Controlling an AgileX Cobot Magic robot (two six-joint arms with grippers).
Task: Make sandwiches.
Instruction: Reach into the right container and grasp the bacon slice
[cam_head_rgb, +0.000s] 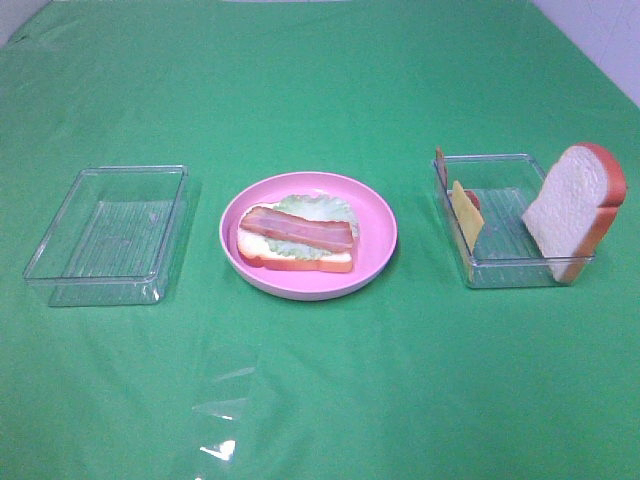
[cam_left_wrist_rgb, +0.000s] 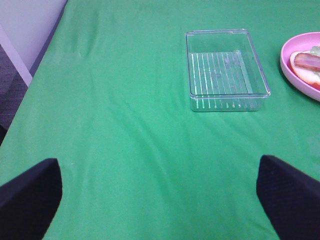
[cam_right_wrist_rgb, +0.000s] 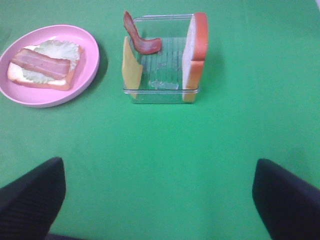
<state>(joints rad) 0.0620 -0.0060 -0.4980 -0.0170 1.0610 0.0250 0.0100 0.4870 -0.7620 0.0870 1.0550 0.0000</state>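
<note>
Desk (cam_head_rgb: 320, 400): green cloth.
Plate (cam_head_rgb: 378, 240): open sandwich (cam_head_rgb: 290, 262), bacon (cam_head_rgb: 300, 230) on top.
Right tray (cam_head_rgb: 510, 272): cheese (cam_head_rgb: 466, 212), bread (cam_head_rgb: 570, 210) on edge.
Left pincer (cam_left_wrist_rgb: 160, 200): wide, holding nothing.
Right pincer (cam_right_wrist_rgb: 157, 200): wide, holding nothing.

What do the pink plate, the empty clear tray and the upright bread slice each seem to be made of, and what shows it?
Pink plate: probably moulded plastic, smooth, evenly coloured, faint sheen.
Empty clear tray: hard transparent plastic, glossy; the green cloth shows through its ribbed floor.
Upright bread slice: likely foam or soft toy rubber, matt, with a finely textured white face.
</note>
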